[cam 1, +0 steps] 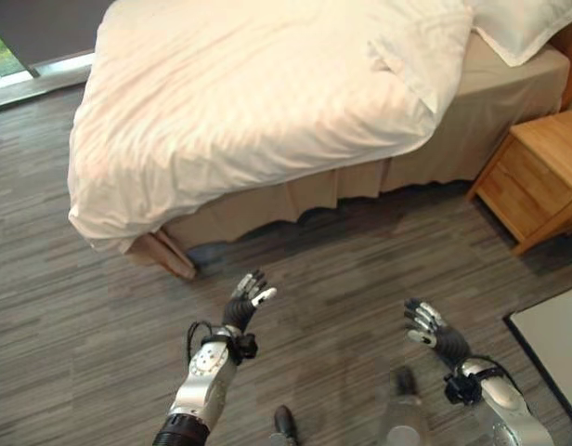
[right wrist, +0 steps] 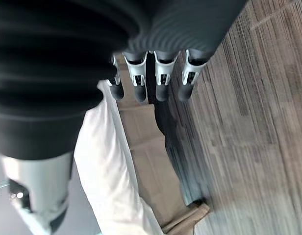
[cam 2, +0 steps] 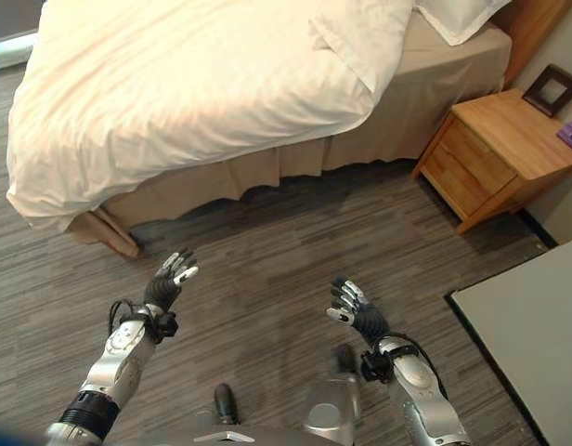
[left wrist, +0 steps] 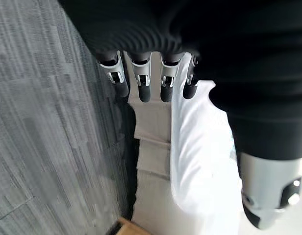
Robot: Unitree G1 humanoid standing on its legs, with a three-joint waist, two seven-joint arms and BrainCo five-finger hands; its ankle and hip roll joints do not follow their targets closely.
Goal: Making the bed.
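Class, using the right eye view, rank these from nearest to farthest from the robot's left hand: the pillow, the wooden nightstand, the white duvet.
From the left hand:
1. White duvet, its hanging edge just ahead of the hand.
2. Wooden nightstand, across the floor to the right.
3. Pillow, at the bed's far right head end.

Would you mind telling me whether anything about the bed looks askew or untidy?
Yes: the white duvet lies crooked, sagging off the foot corner while its top corner is folded back, baring the beige mattress side.

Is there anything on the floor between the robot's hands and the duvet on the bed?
Nothing visible: bare floor separates the open left hand and right hand from the white duvet.
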